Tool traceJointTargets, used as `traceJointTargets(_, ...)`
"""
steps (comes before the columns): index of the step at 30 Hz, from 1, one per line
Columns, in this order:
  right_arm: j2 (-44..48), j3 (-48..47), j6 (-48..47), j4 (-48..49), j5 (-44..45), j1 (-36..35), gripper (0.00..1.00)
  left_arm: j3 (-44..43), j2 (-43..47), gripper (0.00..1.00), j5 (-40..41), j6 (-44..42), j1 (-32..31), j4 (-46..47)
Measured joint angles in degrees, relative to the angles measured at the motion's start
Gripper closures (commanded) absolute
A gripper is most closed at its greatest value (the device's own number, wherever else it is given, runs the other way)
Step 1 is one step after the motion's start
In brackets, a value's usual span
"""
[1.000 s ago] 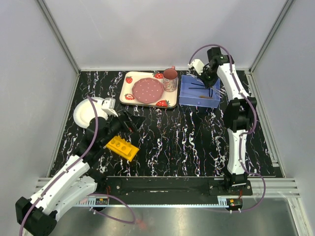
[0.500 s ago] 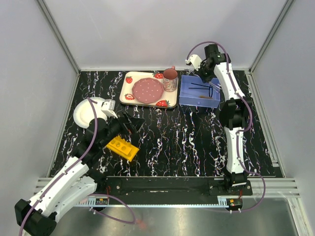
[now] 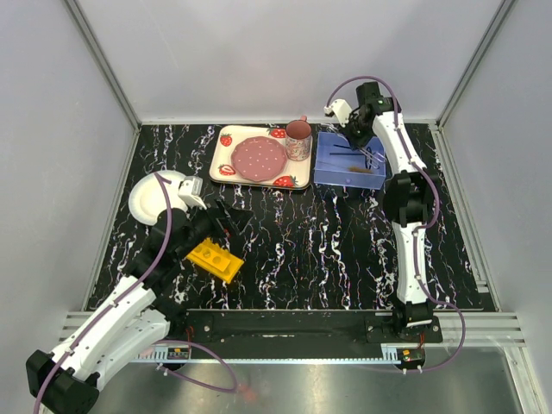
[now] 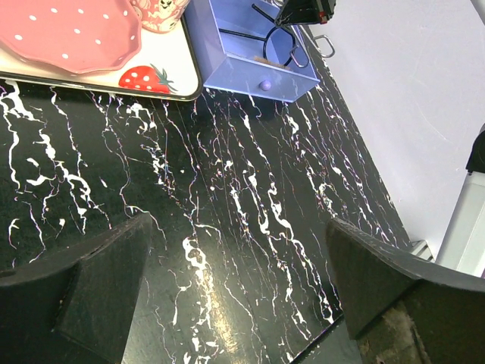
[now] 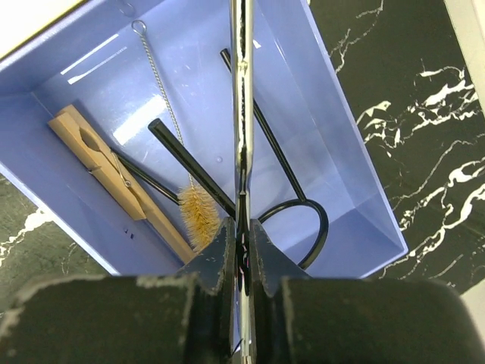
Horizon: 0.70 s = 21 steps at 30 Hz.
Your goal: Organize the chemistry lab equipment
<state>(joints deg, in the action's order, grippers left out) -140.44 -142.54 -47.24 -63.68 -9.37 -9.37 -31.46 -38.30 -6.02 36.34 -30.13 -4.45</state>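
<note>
Rod clamped in right gripper, over bin interior.

Brush and wooden stick lie in bin, right of tray.

Right gripper, clamped on a thin shiny rod, has drawn back from above the blue bin's middle toward its far edge.
</note>
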Motion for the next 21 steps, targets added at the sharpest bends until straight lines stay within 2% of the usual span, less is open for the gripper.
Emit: traceJointTargets(21, 6.27, 11.06, -6.29, 4.37, -10.91, 0.04, 0.92, 1.2, 2.38, 0.01, 0.02, 0.11, 0.0, -0.22)
